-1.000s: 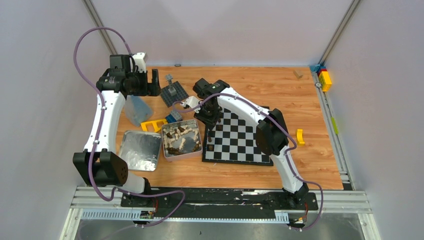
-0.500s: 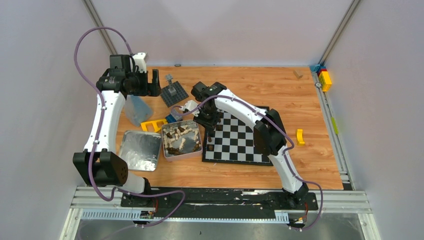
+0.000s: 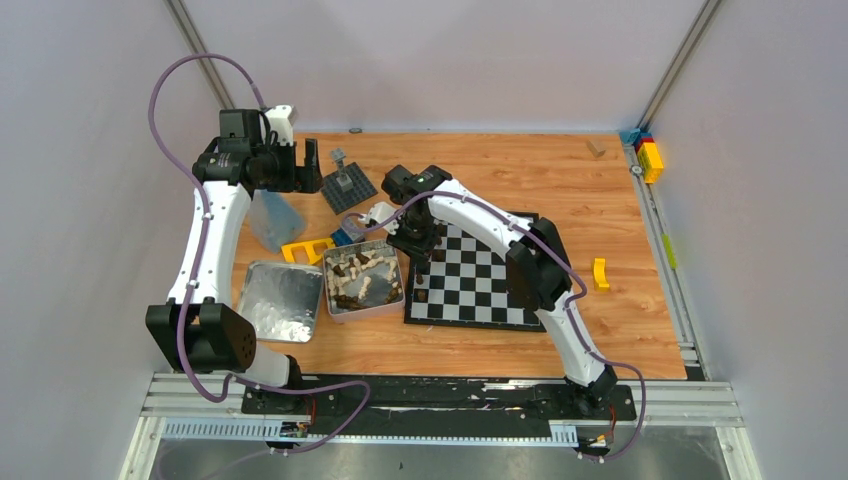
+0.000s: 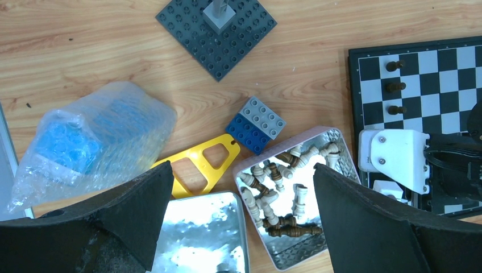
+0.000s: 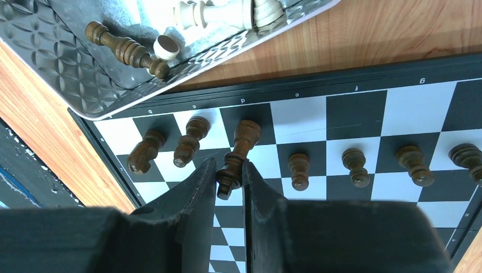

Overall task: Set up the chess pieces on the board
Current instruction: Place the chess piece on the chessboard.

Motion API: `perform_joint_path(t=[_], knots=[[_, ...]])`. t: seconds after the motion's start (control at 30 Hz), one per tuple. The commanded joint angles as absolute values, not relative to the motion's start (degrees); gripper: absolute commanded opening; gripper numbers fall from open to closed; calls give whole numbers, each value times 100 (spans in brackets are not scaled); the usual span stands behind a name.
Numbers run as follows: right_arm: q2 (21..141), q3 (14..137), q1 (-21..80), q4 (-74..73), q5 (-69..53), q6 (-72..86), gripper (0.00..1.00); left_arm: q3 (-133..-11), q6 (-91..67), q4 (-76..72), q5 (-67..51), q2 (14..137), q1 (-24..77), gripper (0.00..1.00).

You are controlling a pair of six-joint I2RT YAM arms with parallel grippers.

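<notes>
The right pincer point(image 5: 228, 173) pinches a dark chess piece point(image 5: 243, 141) by one end over the board point(image 5: 352, 111); the left pincer point(image 4: 241, 190) gapes. The piece looks light and slick, and will likely tip.

We log a dark grey studded baseplate point(image 4: 227, 40) on the wooden surface point(image 3: 520, 180), with a small grey block point(image 4: 220, 12) standing on it. Nearby is a crinkled plastic bag of blue bricks point(image 4: 91, 139). A yellow triangular frame point(image 4: 199, 165) lies just beside a dark blue brick point(image 4: 248, 132), which is joined to a light grey brick point(image 4: 262, 116). A shiny tin point(image 4: 295, 253) and a tin lid point(image 4: 199, 233) sit side by side. On the right are a yellow arch piece point(image 3: 600, 273), stacked coloured bricks point(image 3: 650, 157) and a tan block point(image 3: 596, 149).
</notes>
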State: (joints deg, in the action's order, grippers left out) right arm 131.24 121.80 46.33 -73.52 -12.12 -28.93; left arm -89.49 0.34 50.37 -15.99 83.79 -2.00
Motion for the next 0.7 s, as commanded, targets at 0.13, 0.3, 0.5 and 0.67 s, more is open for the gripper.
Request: perform_joint_path(t=[0.13, 0.3, 0.5, 0.67], knots=[[13278, 12361, 4668, -7365, -1311, -3011, 11, -8947, 121, 4911, -1683, 8331, -271, 100], [13295, 12399, 4667, -7363, -1278, -3006, 20, -8947, 115, 4912, -1688, 8356, -277, 100], [13300, 12444, 4668, -7344, -1242, -2981, 29, -8947, 114, 4910, -1688, 8358, -272, 100], [13286, 12445, 4668, -7335, -1189, -2962, 35, -8947, 110, 4904, -1709, 8358, -272, 100]])
